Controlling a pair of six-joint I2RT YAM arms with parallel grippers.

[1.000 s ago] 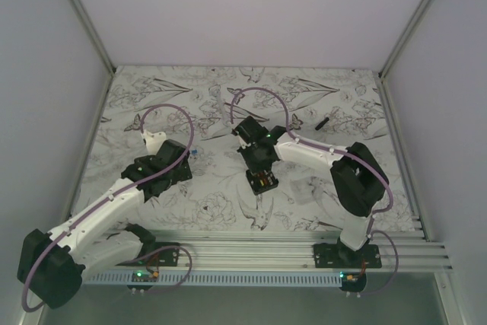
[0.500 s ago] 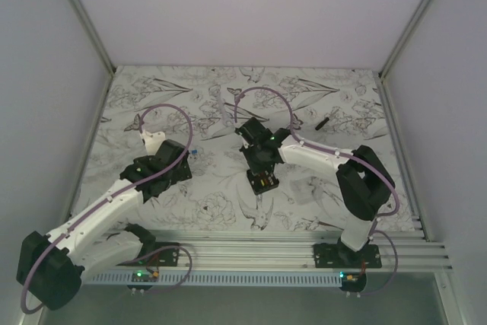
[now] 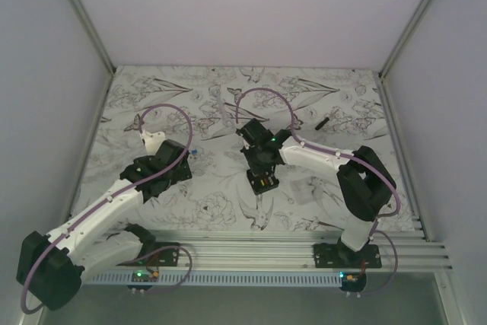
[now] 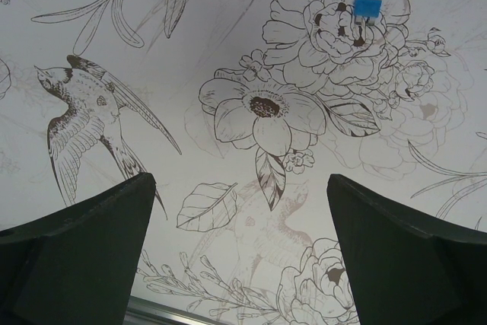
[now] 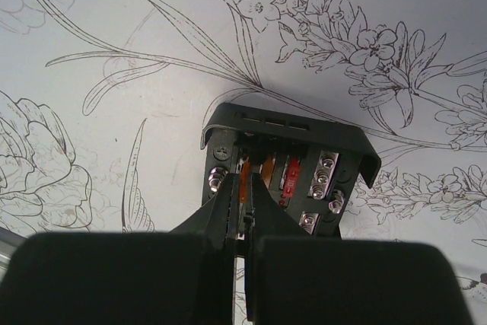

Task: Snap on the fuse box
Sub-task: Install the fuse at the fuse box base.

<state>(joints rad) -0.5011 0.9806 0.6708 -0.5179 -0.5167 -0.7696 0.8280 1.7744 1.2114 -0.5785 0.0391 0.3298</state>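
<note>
The fuse box [image 5: 292, 130] is a small black square box lying open on the flower-printed table, with orange and red fuses and silver screws showing inside. In the top view the fuse box [image 3: 264, 181] lies just in front of the right wrist. My right gripper [image 5: 245, 188] reaches down into its left side, and its fingers are pinched on a thin orange fuse [image 5: 243, 176] standing in a slot. My right gripper [image 3: 260, 168] stands directly over the box. My left gripper [image 4: 240, 184] is open and empty above bare table, at the left [image 3: 185, 164].
A small blue piece [image 4: 367, 7] lies on the table ahead of the left gripper, also in the top view [image 3: 195, 151]. A short black stick [image 3: 322, 122] lies at the back right. White walls enclose the table, with a metal rail [image 3: 289, 249] along the near edge.
The right gripper's fingers have stayed in place over the fuse box. The box and the left arm have not moved.
</note>
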